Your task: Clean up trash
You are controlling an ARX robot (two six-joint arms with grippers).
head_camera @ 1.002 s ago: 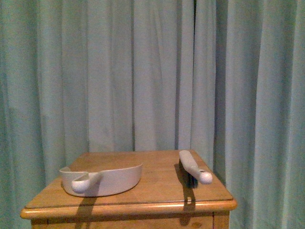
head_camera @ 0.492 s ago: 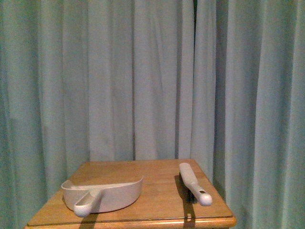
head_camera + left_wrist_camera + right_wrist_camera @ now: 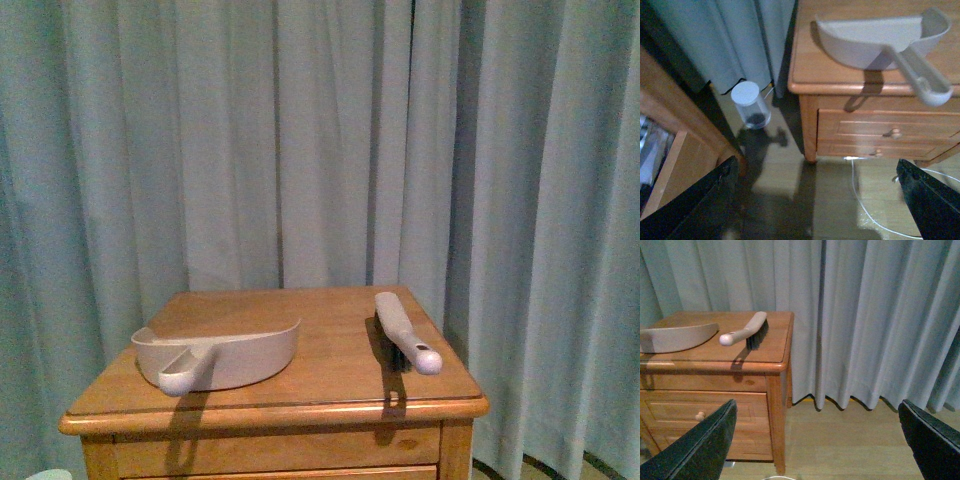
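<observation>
One curtain [image 3: 300, 150]: pale blue-green, hanging in folds behind desk.
Desk [image 3: 330, 390]: wooden, carrying dustpan and brush.
Left claw [image 3: 816, 167]: spread wide, gripping nothing, above floor [image 3: 790, 200].
Right claw [image 3: 817, 407]: spread wide, gripping nothing, right of desk.
Dustpan [image 3: 230, 355]: grey, desk's left part, handle toward front edge.
Brush [image 3: 405, 340]: desk's right part, bristles down, apart from dustpan.
Jar [image 3: 751, 105]: clear, white-lidded, on floor by curtain.
Trash: not made out in any view.

front: mid-range, level with the brown wooden desk [image 3: 340, 375], facing the pale blue-green curtain [image 3: 300, 150] | left wrist: high, tilted steeply down at floor and desk's front corner, pale grey plastic dustpan [image 3: 865, 42] at 1 o'clock | right wrist: low, farther back, desk at 9 o'clock | shared: dustpan in all three; white-handled brush [image 3: 405, 340] in front and right wrist
</observation>
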